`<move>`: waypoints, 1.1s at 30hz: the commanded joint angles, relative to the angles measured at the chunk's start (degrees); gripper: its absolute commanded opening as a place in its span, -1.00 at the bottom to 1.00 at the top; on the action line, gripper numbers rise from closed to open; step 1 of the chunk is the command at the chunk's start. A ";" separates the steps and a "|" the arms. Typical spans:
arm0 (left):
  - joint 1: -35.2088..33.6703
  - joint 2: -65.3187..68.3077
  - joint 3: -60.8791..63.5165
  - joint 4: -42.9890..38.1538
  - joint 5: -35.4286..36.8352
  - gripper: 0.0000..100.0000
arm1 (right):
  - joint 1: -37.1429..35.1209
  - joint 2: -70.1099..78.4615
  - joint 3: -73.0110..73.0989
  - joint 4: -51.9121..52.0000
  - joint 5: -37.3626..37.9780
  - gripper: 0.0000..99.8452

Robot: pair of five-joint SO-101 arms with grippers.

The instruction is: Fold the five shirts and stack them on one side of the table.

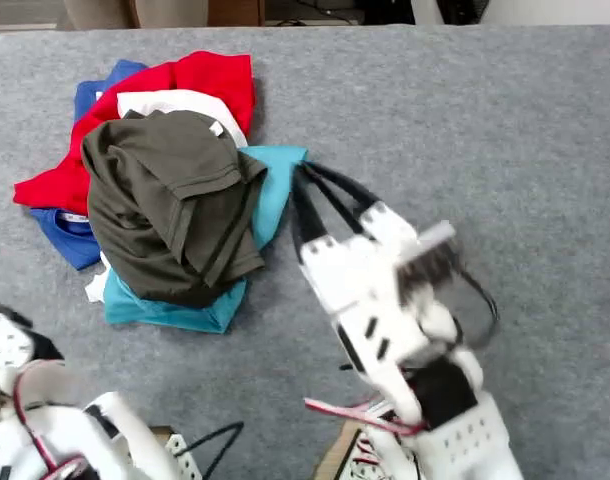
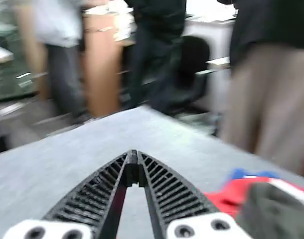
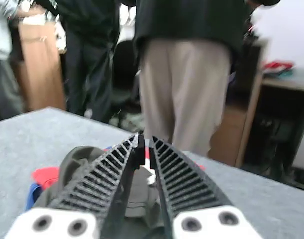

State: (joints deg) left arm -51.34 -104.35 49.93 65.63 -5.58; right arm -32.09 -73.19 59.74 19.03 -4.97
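Five shirts lie in a loose heap at the table's left. A dark olive shirt (image 1: 170,200) is on top, over a teal one (image 1: 275,190), a white one (image 1: 175,100), a red one (image 1: 200,75) and a blue one (image 1: 70,240). My right gripper (image 1: 303,172) hangs at the teal shirt's right edge, shut and holding nothing. In its wrist view the right gripper (image 3: 142,142) points at the olive shirt (image 3: 79,159). My left gripper (image 2: 133,157) is shut and empty above bare table, with the red shirt (image 2: 227,194) and the olive shirt (image 2: 276,211) off to one side.
The grey felt table (image 1: 485,130) is bare across its right half and far side. My left arm's white body (image 1: 45,420) sits at the near left corner, the right arm's base (image 1: 445,420) at the near middle. People stand beyond the far edge.
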 commanded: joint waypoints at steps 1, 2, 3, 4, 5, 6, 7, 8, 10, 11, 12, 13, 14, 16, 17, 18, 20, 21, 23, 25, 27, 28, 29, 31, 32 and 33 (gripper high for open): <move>-8.18 -0.13 3.08 -0.26 0.26 -0.96 | -4.26 21.23 -14.81 -0.09 -0.09 -0.93; -9.85 -0.13 3.87 -0.26 0.26 -0.96 | -5.41 26.33 -18.51 1.32 -0.09 -0.93; -11.16 -0.13 4.40 -0.26 0.18 -0.96 | -6.29 31.52 -22.55 3.25 -0.09 -0.91; -12.40 -0.13 4.92 -0.26 0.09 -0.96 | -7.16 36.70 -26.33 5.71 -0.09 -0.86; -13.45 -0.13 5.45 -0.09 -0.09 -0.96 | -7.87 41.80 -30.29 8.18 0.09 -0.78; -14.42 -0.13 5.89 0.09 -0.26 -0.96 | -8.22 47.08 -34.24 10.55 0.97 -0.68; -15.21 -0.13 6.33 0.09 -1.58 -0.96 | -8.31 52.09 -38.11 12.75 1.67 -0.55; -15.74 -0.13 6.77 0.09 -4.57 -0.96 | -8.31 56.92 -42.07 14.95 1.76 -0.44; -15.91 -0.13 8.09 0.09 -12.04 -0.96 | -8.31 66.07 -50.24 19.60 1.23 -0.23; -15.91 -0.13 8.79 0.09 -15.12 -0.96 | -8.31 70.29 -54.29 22.07 0.62 -0.14; -16.09 -0.13 9.58 0.09 -17.32 -0.96 | -8.48 74.51 -58.33 24.62 0.00 -0.08; -16.18 -0.13 10.37 0.09 -18.55 -0.96 | -9.10 78.55 -62.11 26.99 -0.35 -0.05; -16.18 -0.13 11.16 0.09 -18.99 -0.96 | -9.63 82.33 -65.98 29.45 -0.62 -0.04; -16.26 -0.13 12.48 0.09 -19.16 -0.96 | -10.59 89.80 -73.01 33.93 -0.88 -0.04; -16.26 -0.13 12.92 0.09 -19.16 -0.96 | -11.38 93.14 -76.44 35.60 -1.76 -0.04; -16.26 -0.13 13.10 0.09 -19.25 -0.96 | -12.00 96.57 -80.04 37.10 -2.64 -0.04; -16.26 -0.13 13.27 0.09 -19.25 -0.96 | -12.79 102.64 -87.16 39.82 -3.60 -0.04; -16.26 -0.13 13.27 0.09 -19.25 -0.96 | -13.05 105.54 -90.77 41.14 -4.04 -0.04; -16.26 -0.13 13.27 0.35 -19.52 -0.95 | -13.05 110.73 -97.45 44.04 -4.75 -0.04; -16.26 -0.13 12.84 1.93 -21.19 -0.87 | -12.97 115.12 -103.87 46.95 -5.63 -0.04; -16.26 -0.22 12.75 3.69 -22.95 -0.74 | -12.79 118.29 -110.37 50.90 -6.24 -0.07; -16.26 -0.22 12.75 4.31 -23.30 -0.69 | -12.79 119.34 -113.63 53.27 -6.07 -0.13; -16.26 -0.22 12.75 4.92 -23.30 -0.64 | -12.79 120.04 -116.97 55.47 -5.89 -0.21; -16.26 -0.22 12.75 5.36 -23.30 -0.58 | -12.79 121.19 -123.47 59.34 -5.71 -0.43; -16.26 -0.22 12.75 5.27 -23.30 -0.57 | -12.70 121.63 -126.55 60.75 -5.71 -0.56; -16.26 -0.22 12.75 5.19 -23.21 -0.57 | -12.70 121.98 -129.36 61.71 -5.45 -0.70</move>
State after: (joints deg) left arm -67.16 -104.35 63.21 70.55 -28.70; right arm -44.22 48.57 -59.03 77.49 -10.59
